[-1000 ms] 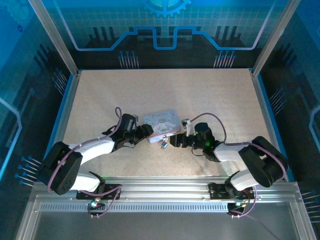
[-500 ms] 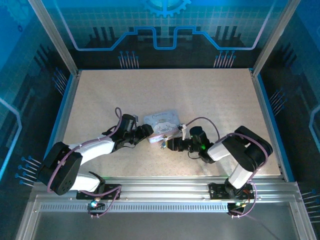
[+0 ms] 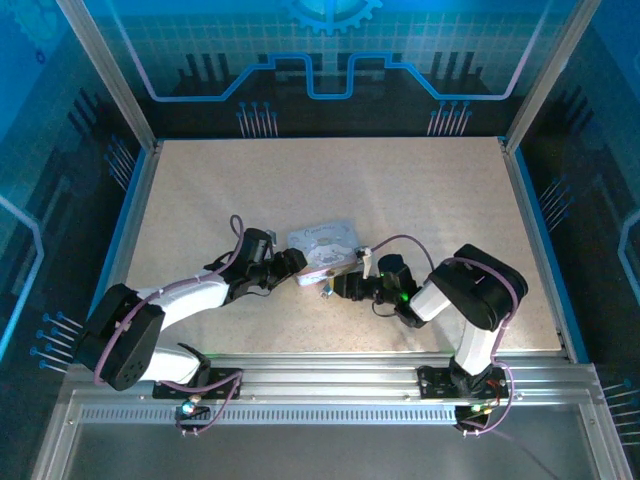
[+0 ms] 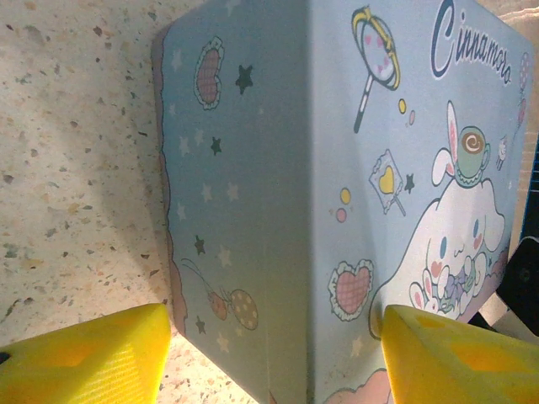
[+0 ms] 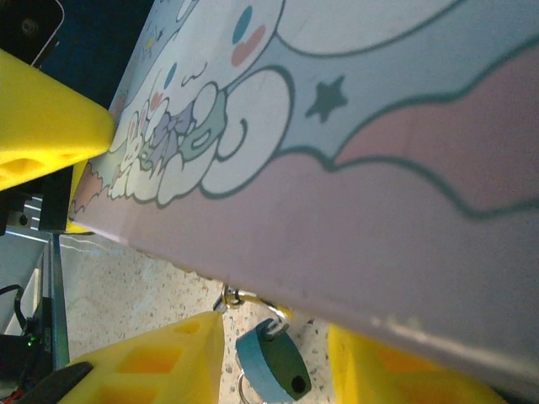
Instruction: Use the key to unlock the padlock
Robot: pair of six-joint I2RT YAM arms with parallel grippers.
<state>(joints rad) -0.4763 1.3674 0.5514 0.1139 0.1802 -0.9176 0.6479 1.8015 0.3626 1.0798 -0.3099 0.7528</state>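
Observation:
A pale lavender cartoon tin (image 3: 320, 238) (image 4: 253, 168) (image 5: 354, 168) sits mid-table, its near edge raised. My left gripper (image 3: 293, 263) (image 4: 278, 353) is part open around its left corner, yellow fingers (image 4: 93, 358) either side. The padlock (image 3: 327, 290) hangs under the tin's near edge: a thin metal loop and a dark teal body, mostly in view below the tin. A small dark oval piece with a hole (image 5: 274, 364), the padlock's body, dangles from the loop. My right gripper (image 3: 340, 286) (image 5: 276, 332) is open, one finger each side of that piece, with small gaps.
Speckled beige table (image 3: 400, 190) stretches behind the tin, bounded by blue side rails (image 3: 535, 230) and metal posts. The aluminium base rail (image 3: 330, 385) runs along the near edge. The left gripper's finger (image 5: 42, 126) presses the tin lid close to my right gripper.
The right arm's elbow has folded in to the left. Its gripper has crept left to the padlock with its jaws narrowing. The left arm and the tin have stayed still.

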